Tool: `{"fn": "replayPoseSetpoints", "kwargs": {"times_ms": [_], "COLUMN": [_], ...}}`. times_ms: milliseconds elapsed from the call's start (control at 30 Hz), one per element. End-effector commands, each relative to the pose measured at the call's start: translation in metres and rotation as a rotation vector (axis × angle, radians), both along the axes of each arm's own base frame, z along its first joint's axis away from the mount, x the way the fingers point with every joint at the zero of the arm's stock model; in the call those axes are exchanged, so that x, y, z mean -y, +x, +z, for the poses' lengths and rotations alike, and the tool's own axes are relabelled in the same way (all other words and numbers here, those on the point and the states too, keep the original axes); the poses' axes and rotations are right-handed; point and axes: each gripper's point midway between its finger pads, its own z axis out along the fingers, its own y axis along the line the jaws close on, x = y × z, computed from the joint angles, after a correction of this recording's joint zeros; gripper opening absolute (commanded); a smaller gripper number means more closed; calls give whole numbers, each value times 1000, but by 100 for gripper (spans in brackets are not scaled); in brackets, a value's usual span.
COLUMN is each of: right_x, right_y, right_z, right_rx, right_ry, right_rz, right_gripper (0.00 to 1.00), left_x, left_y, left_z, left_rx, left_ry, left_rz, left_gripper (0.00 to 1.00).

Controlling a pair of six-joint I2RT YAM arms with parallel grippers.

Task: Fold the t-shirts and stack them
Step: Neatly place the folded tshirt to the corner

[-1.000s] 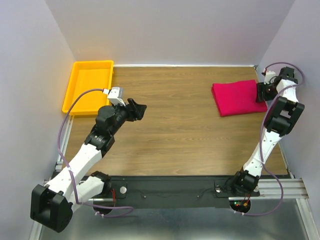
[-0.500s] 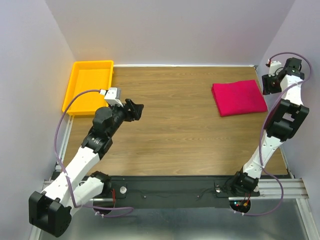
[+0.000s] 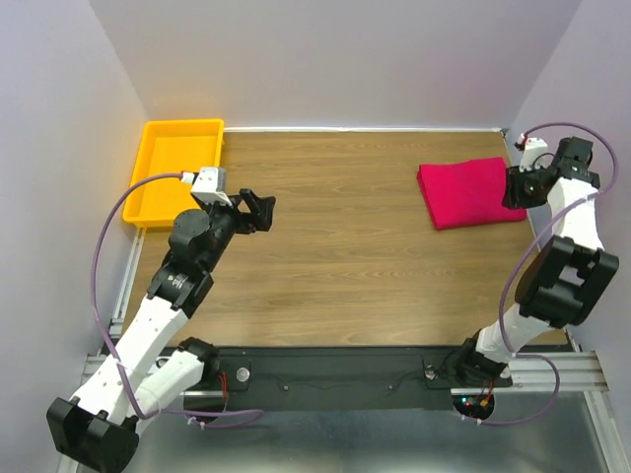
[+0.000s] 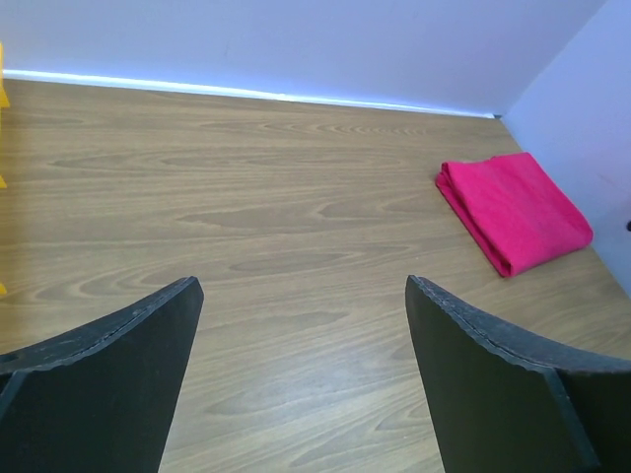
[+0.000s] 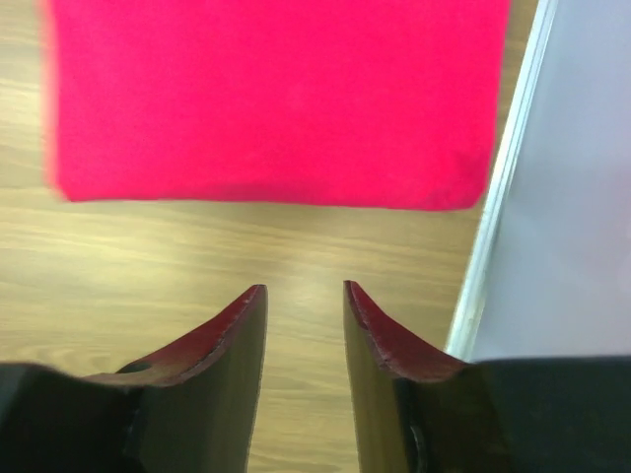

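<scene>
From above, the crimson-red t-shirt of soft thin fabric (image 3: 471,192) lies folded into a neat rectangle at the far right of the brown wooden table (image 3: 345,256), well apart from the yellow plastic tray (image 3: 148,192) in the far left corner. The left gripper (image 3: 258,210) hovers near the tray, and the right gripper (image 3: 515,187) sits just beside the t-shirt's right edge. Left wrist view: the left gripper (image 4: 303,284) is spread wide with nothing between its fingers, the t-shirt (image 4: 518,209) off to the right. Right wrist view: the right gripper (image 5: 304,288) is parted by a narrow gap and grips nothing, over bare wood, the t-shirt (image 5: 276,99) just ahead.
</scene>
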Motion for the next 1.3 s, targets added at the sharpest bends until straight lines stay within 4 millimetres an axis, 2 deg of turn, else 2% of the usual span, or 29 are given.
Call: {"fn": "replayPoseSetpoints", "kwargs": {"times_ms": [0, 100, 200, 333, 367, 433, 567, 600, 633, 800, 1000, 1133, 1267], "right_x": [-27, -42, -52, -68, -70, -74, -67, -65, -62, -44, -44, -30, -22], "right_y": [-3, -18, -32, -52, -57, -67, -82, -85, -89, -104, -113, -115, -118], "right_z": [59, 74, 84, 86, 85, 88, 103, 106, 116, 117, 109, 108, 106], "right_rx": [225, 274, 302, 323, 325, 349, 412, 427, 465, 515, 528, 534, 533], "right_ry": [28, 55, 76, 108, 108, 93, 22, 9, -15, -10, 61, 73, 62], "right_rz": [43, 37, 24, 24, 18, 14, -62, -82, -118, -347, -467, -599, -657], "right_gripper": [47, 51, 55, 60, 63, 68, 89, 99, 100, 100, 100, 100, 100], "left_x": [-13, -19, -24, -23, -21, -20, -22, -23, -26, -38, -47, -51, -53], "left_y": [-4, -8, -14, -19, -21, -22, -29, -31, -34, -38, -37, -34, -33], "left_z": [18, 15, 21, 24, 29, 25, 24, 23, 19, 3, 3, 3, 3], "left_rx": [31, 19, 25, 14, 17, -9, -15, -15, -18, -42, -35, -33, -27], "left_ry": [15, 4, -21, -24, -25, -7, -9, -14, -22, -26, 29, 59, 67], "left_rz": [43, 68, 87, 73, 54, 45, 40, 44, 55, 113, 148, 171, 182], "left_gripper": [96, 98, 98, 98, 98, 98, 98, 98, 98, 98, 98, 98, 99]}}
